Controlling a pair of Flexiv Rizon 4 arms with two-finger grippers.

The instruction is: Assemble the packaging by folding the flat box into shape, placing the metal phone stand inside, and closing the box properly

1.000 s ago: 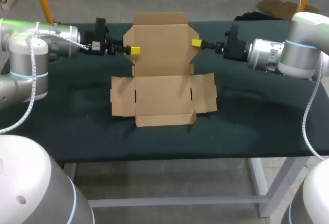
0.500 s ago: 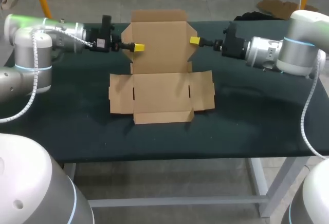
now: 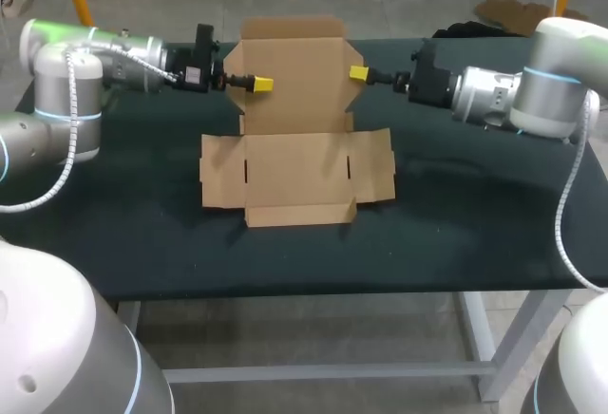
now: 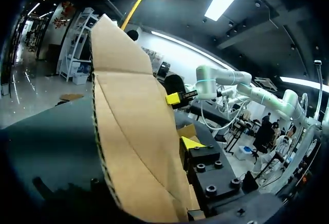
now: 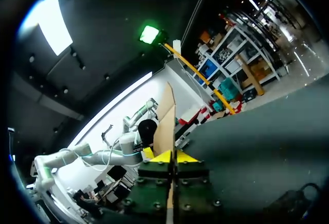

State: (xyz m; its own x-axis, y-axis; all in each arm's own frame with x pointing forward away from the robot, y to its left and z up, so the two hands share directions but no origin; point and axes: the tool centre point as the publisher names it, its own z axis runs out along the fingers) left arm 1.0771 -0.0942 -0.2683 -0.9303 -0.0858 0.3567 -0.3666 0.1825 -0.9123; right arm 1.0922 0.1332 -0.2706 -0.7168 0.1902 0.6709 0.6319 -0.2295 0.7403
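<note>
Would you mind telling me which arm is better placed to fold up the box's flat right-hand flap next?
Right, probably. The right gripper grips the raised panel by its right edge, and the flat right flap lies on the table nearest it; the left gripper is at the panel's opposite edge.

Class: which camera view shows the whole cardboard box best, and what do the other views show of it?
The head view: the cardboard box shows whole, base flat, rear panel raised. The left wrist view shows only that panel, close up. The right wrist view shows it edge-on between the tips of the right gripper.
</note>
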